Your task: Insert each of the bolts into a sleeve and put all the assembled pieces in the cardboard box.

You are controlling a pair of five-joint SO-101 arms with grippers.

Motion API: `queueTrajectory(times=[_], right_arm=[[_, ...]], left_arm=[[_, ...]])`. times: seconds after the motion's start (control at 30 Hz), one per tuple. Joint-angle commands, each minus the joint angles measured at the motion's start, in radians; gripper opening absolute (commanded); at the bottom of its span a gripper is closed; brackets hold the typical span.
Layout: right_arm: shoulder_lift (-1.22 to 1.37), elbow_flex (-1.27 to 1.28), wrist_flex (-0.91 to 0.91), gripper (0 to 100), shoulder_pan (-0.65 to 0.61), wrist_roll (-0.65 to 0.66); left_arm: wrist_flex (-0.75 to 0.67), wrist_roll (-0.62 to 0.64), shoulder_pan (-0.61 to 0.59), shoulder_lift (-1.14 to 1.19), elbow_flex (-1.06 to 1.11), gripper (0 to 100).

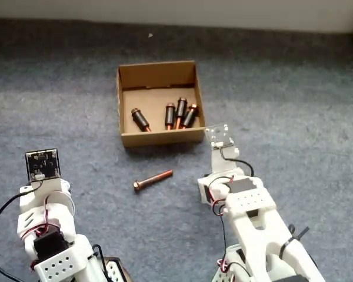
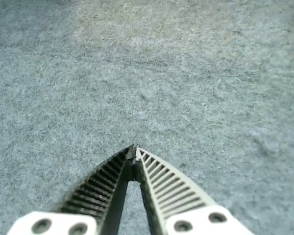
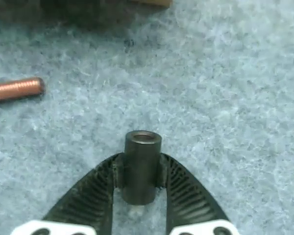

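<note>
One bolt [image 1: 153, 179] lies on open carpet [image 1: 294, 106] near the cardboard box [image 1: 162, 138].

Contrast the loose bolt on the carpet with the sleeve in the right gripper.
The bolt is copper-coloured; the sleeve is dark. The bolt is long and thin; the sleeve is short, thick and hollow. The bolt lies free on the carpet, while the sleeve is clamped in the right gripper. Both are outside the cardboard box, not yet joined.
</note>
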Motion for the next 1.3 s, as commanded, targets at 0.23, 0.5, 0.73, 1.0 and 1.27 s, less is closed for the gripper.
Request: queueTrajectory(times=[0.23,0.5,0.73,1.0,1.27], right_arm=[[0.229,-0.157,0.041,7.4,0.008,-0.009],[0.142,-0.153,0.042,0.9,0.008,-0.003],[-0.101,-0.058,0.022,0.5,0.010,-0.009],[-0.245,0.018,-0.013,0.5,0.053,-0.100],[-0.260,0.019,-0.085,0.5,0.203,-0.135]], left_arm=[[0.002,-0.009,0.012,-0.008,0.001,1],[-0.002,-0.011,0.012,-0.008,0.002,1],[0.026,-0.011,0.085,-0.008,-0.054,1],[0.201,-0.012,0.357,-0.007,-0.249,2],[0.284,-0.012,0.527,-0.007,-0.331,13]])
